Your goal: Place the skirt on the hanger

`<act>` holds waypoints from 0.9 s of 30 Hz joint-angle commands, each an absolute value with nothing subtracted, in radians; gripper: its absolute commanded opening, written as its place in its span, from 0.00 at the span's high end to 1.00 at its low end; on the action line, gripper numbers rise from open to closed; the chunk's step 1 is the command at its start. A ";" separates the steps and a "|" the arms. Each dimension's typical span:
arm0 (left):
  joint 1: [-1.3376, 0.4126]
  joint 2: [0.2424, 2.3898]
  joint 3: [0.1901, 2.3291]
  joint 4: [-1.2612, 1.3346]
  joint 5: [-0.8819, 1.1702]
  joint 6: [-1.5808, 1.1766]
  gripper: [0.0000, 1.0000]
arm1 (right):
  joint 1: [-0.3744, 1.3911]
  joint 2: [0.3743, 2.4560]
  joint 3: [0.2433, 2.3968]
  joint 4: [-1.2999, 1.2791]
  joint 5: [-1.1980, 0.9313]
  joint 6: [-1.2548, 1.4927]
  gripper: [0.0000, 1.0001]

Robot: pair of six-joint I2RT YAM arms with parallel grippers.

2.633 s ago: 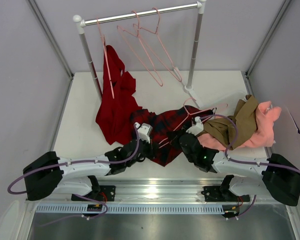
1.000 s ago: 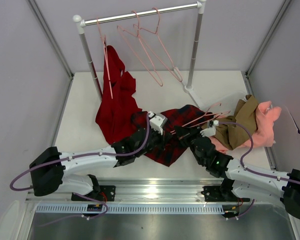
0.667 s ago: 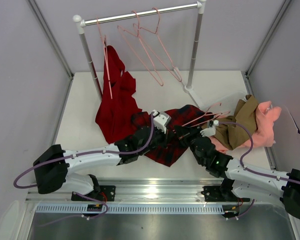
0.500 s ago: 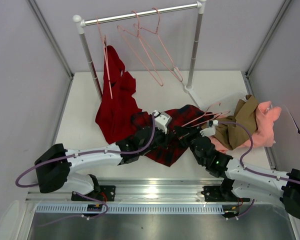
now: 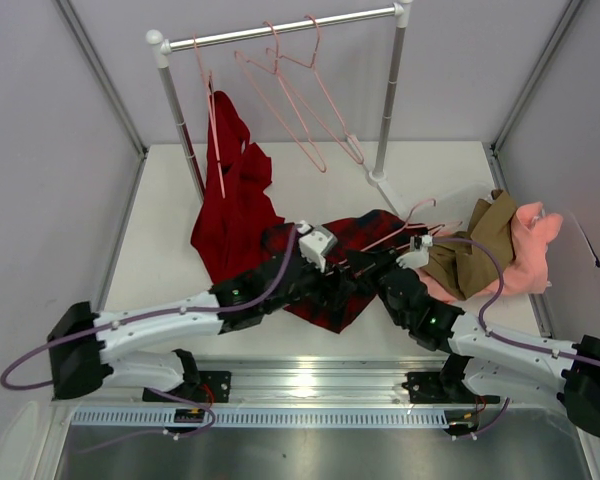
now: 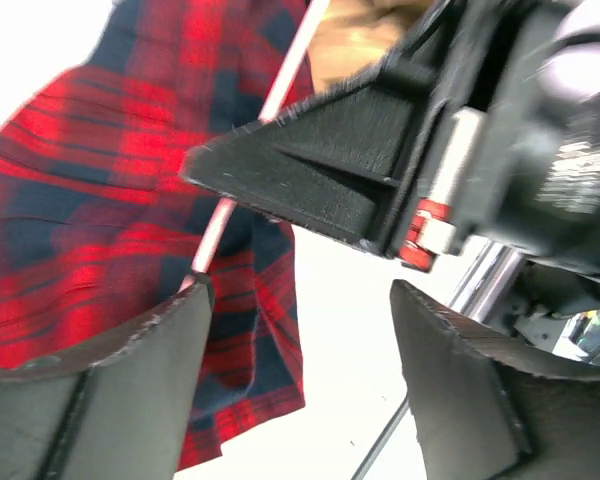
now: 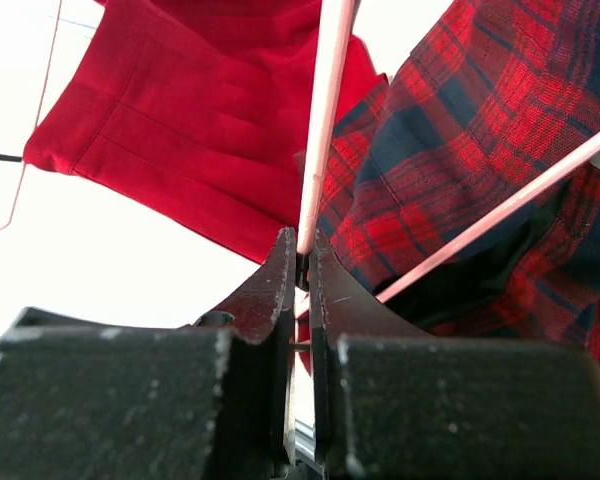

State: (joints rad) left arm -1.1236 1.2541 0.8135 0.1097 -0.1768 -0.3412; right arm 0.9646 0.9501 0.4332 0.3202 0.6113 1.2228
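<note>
From above: soft red-and-navy plaid skirt [image 5: 330, 300] crumpled mid-way across the white table [image 5: 430, 170], thin pale-pink hanger [image 5: 392, 232] lying slantwise over its far right part, hook toward the back. Both arms meeting over the cloth, left gripper [image 5: 332, 272] and right gripper [image 5: 368, 268] close together and hiding much of the folds. Plain red garment [image 5: 230, 215] draped from near the left post of a metal rail [image 5: 280, 30] down to the tabletop, touching the skirt's left edge; spare hangers [image 5: 300, 110], wire-thin and pink, hooked on the rail. Tan and pink clothes [image 5: 500, 250] heaped at the right edge, just beside the right wrist. Left wrist: matte, rough-edged black fingers [image 6: 110, 390] spread wide with nothing gripped, skirt hem and bare table beyond them; pleated plaid at left, crossed by the hanger's straight rod; the right gripper's angular black body close ahead, blocking the upper right. Right wrist: fingers [image 7: 275, 285] pressed together, pinching the hanger's slim round rod at their tips; a second rod of the same hanger running diagonally over the plaid at right; pleated red garment upper left, white table beneath.
</note>
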 commanded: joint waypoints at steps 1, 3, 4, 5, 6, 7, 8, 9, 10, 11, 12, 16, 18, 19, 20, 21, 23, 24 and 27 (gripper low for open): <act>-1.104 1.077 0.831 0.019 -0.270 -0.334 0.16 | 0.973 0.936 0.483 0.337 0.607 1.189 1.00; -1.104 0.993 0.830 -0.033 -0.276 -0.336 0.14 | 0.973 0.949 0.500 0.322 0.600 1.171 1.00; -1.103 0.968 0.828 -0.076 -0.278 -0.334 0.01 | 0.971 0.966 0.517 0.308 0.595 1.152 1.00; -1.104 0.941 0.830 -0.095 -0.284 -0.333 0.01 | 0.971 0.972 0.523 0.307 0.592 1.143 1.00; -1.103 0.898 0.830 -0.115 -0.317 -0.331 0.01 | 0.969 0.979 0.531 0.305 0.583 1.135 1.00; -1.103 0.881 0.813 -0.129 -0.337 -0.322 0.01 | 0.968 0.991 0.537 0.305 0.575 1.121 1.00; -1.101 0.867 0.802 -0.139 -0.359 -0.315 0.01 | 0.965 0.992 0.548 0.305 0.569 1.118 1.00; -1.097 0.856 0.792 -0.141 -0.377 -0.307 0.01 | 0.965 0.997 0.552 0.310 0.558 1.112 1.00; -1.091 0.850 0.767 -0.144 -0.390 -0.296 0.01 | 0.965 1.002 0.557 0.316 0.554 1.106 1.00; -1.085 0.853 0.762 -0.147 -0.397 -0.298 0.01 | 0.965 1.008 0.566 0.316 0.552 1.100 1.00; -1.071 0.859 0.755 -0.152 -0.405 -0.305 0.01 | 0.965 1.012 0.571 0.311 0.554 1.098 1.00; -1.060 0.909 0.739 -0.167 -0.414 -0.362 0.06 | 0.965 1.026 0.575 0.302 0.561 1.101 1.00; -1.055 0.926 0.741 -0.196 -0.436 -0.394 0.12 | 0.965 1.032 0.566 0.305 0.560 1.118 1.00; -1.049 0.934 0.742 -0.207 -0.439 -0.422 0.20 | 0.965 1.035 0.560 0.310 0.560 1.127 1.00; -1.042 0.949 0.750 -0.221 -0.431 -0.432 0.25 | 0.965 1.038 0.554 0.317 0.558 1.135 1.00; -1.042 0.957 0.752 -0.245 -0.426 -0.448 0.31 | 0.965 1.039 0.539 0.337 0.558 1.150 1.00; -1.042 0.962 0.753 -0.261 -0.414 -0.456 0.34 | 0.965 1.040 0.528 0.348 0.558 1.163 1.00; -1.040 0.956 0.740 -0.262 -0.405 -0.457 0.36 | 0.966 1.042 0.528 0.350 0.558 1.163 1.00; -1.040 0.914 0.694 -0.227 -0.371 -0.440 0.39 | 0.966 1.042 0.528 0.348 0.558 1.160 1.00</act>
